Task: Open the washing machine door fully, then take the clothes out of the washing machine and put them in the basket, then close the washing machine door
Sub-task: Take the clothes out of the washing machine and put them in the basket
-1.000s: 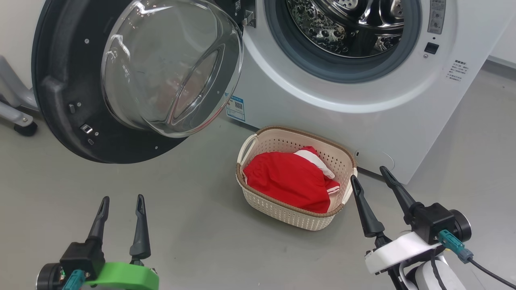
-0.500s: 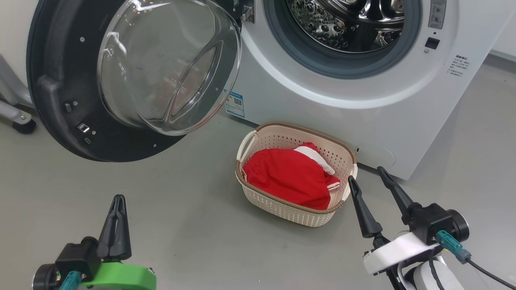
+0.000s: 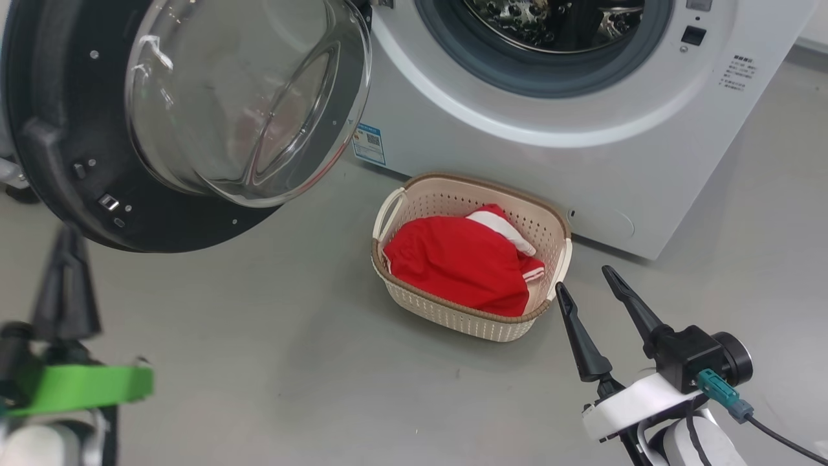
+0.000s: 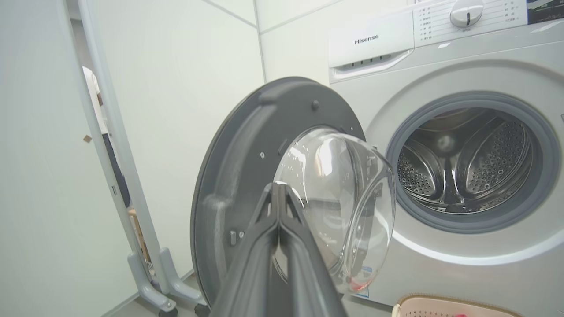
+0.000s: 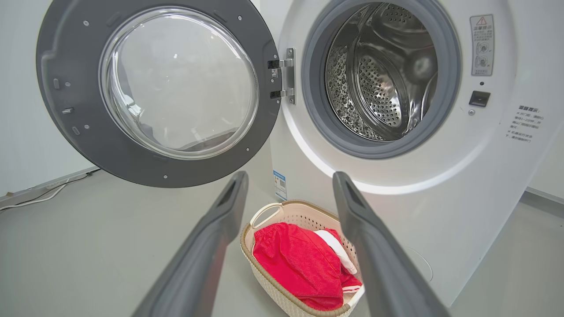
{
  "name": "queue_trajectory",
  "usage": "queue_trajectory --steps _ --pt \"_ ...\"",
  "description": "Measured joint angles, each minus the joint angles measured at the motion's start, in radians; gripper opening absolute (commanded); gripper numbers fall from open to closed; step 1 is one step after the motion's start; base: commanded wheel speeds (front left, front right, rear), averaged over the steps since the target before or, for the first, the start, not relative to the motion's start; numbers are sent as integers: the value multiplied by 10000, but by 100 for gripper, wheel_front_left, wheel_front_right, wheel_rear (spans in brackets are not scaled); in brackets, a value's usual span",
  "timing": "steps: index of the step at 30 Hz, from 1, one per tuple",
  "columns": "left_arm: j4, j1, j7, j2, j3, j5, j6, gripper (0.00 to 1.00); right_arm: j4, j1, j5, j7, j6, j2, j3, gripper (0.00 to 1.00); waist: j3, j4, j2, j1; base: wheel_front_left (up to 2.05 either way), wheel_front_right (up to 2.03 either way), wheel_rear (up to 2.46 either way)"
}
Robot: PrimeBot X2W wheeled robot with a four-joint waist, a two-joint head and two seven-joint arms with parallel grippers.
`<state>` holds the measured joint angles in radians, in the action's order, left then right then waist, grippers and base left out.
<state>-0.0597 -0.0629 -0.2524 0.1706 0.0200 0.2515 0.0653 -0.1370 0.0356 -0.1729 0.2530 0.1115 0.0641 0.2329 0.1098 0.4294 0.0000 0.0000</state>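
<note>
The washing machine door [image 3: 52,155] stands swung open to the left, its glass bowl [image 3: 239,103] bulging toward me. The washing machine [image 3: 491,149] shows its steel drum [image 5: 379,75] with nothing red inside. The clothes [image 3: 462,262], red with white trim, lie in the cream basket [image 3: 466,320] on the floor before the machine. My left gripper [image 3: 65,236] is shut with nothing in it, blurred, just below the door's lower edge; in the left wrist view the left gripper [image 4: 278,187] points at the door [image 4: 238,176]. My right gripper [image 3: 583,279] stands open, right of the basket.
A grey metal frame on castors [image 4: 152,281] stands left of the door beside a white wall panel. A person [image 4: 94,99] is partly visible behind that panel. A cable [image 5: 44,193] runs along the wall base. Grey floor [image 3: 259,362] lies between my grippers.
My left gripper has shut and swung left and up toward the door's lower edge. The head camera has shifted, so the whole scene sits higher. The right gripper stays open.
</note>
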Motion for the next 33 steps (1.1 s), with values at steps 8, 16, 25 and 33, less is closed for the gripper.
queue_trajectory --steps 8,16,25,33 --pt "-621 -1595 454 1235 1421 337 -13 0 148 345 176 -25 4 165 184 100 606 -193 0 0 0 0 0" --pt "596 -2966 1708 2426 3080 1703 -188 0 456 700 428 -203 6 403 284 100 1339 -478 0 0 0 0 0" --pt "3104 -4550 3133 2654 4614 3973 -109 0 696 1213 510 -205 33 550 757 100 2131 -859 0 0 0 0 0" --pt "5129 -5483 4464 2623 5417 4884 357 0 769 1319 510 -203 100 552 1091 100 2389 -1285 0 0 0 0 0"
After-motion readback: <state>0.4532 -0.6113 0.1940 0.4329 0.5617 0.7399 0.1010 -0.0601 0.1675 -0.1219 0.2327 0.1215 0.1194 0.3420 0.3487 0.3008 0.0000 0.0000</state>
